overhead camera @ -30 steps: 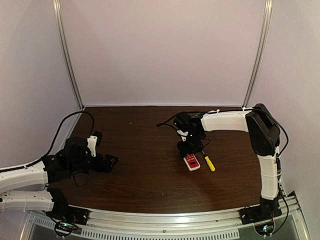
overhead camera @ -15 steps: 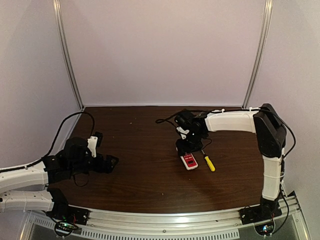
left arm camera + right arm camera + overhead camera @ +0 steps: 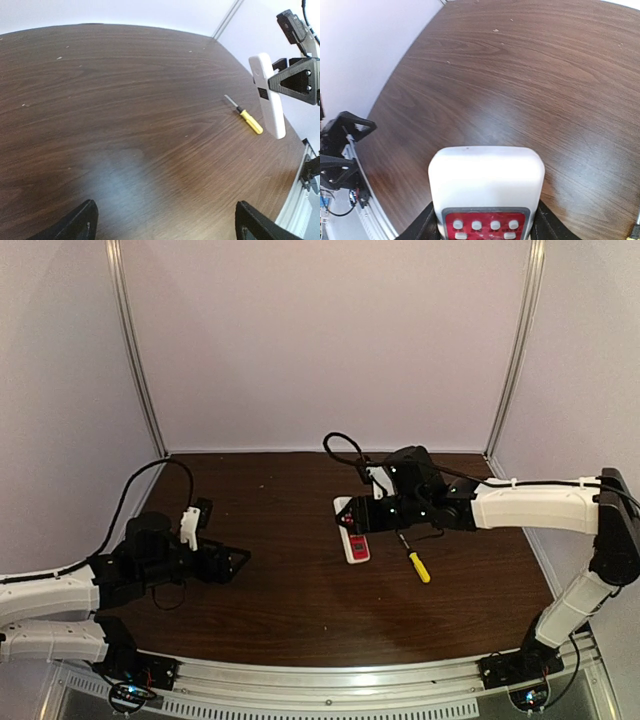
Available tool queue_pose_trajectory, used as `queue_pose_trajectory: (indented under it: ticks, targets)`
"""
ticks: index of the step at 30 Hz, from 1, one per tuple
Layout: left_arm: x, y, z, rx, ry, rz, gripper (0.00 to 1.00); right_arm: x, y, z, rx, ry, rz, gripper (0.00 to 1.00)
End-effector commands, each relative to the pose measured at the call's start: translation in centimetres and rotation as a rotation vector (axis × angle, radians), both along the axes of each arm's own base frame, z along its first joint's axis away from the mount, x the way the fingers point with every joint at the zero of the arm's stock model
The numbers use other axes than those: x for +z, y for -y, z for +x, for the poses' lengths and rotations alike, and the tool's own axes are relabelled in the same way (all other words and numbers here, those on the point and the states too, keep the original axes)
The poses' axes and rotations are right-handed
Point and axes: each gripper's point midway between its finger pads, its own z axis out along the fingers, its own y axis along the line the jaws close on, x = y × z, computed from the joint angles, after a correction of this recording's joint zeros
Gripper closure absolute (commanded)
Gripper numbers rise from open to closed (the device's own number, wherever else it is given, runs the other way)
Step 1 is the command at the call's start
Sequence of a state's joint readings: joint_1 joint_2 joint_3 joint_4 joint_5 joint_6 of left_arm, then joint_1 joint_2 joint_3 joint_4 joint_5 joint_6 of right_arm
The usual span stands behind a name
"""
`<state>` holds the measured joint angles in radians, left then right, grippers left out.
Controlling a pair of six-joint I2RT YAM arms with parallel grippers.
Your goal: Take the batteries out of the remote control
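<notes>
White remote control (image 3: 267, 95) near yellow screwdriver (image 3: 245, 116)

The remote control (image 3: 352, 532) is white with a red panel (image 3: 485, 222), the screwdriver (image 3: 417, 565) handle yellow.

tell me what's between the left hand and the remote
Nothing: just bare table between the left hand and the remote, clear in the top view.

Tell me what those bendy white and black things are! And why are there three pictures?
They are two robot arms, fixed to the metal frame along the edge of a brown wooden table. One picture looks down from above; the other two come from small cameras on each arm's wrist. The right hand grips a white remote control with a red button panel. The left hand is open and holds nothing. A yellow-handled screwdriver lies on the table beside the remote control.
</notes>
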<state>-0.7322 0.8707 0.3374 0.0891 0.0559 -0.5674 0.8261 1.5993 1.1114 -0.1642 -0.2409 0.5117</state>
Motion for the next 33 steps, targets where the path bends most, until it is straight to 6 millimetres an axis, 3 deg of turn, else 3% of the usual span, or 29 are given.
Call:
queue_pose_trajectory:
  ticks: [1, 3, 9, 16, 21, 26, 33]
  targets:
    - [3.8, 3.3, -0.6, -0.156, 0.110, -0.167, 0.03, 7.2, -2.4, -1.5, 0.034, 0.162, 0.342, 0.58]
    - [5.2, 4.3, -0.8, -0.208, 0.153, -0.224, 0.03, 9.5, -2.6, -2.3, 0.042, 0.214, 0.461, 0.58]
    - [7.9, 6.7, -1.9, -0.356, 0.221, -0.357, 0.03, 12.7, -3.3, -4.9, 0.084, 0.282, 0.682, 0.59]
    - [10.4, 7.5, -3.9, -0.478, 0.297, -0.438, 0.02, 15.9, -3.1, -7.1, 0.122, 0.354, 0.900, 0.61]
    - [12.8, 7.2, -6.2, -0.571, 0.370, -0.500, 0.03, 17.4, -3.4, -8.6, 0.170, 0.401, 1.014, 0.61]
    - [14.4, 7.1, -7.2, -0.609, 0.400, -0.534, 0.03, 18.6, -4.5, -9.8, 0.239, 0.432, 1.078, 0.62]
    - [14.7, 7.7, -7.6, -0.648, 0.378, -0.542, 0.02, 19.3, -5.9, -11.4, 0.311, 0.469, 1.087, 0.62]
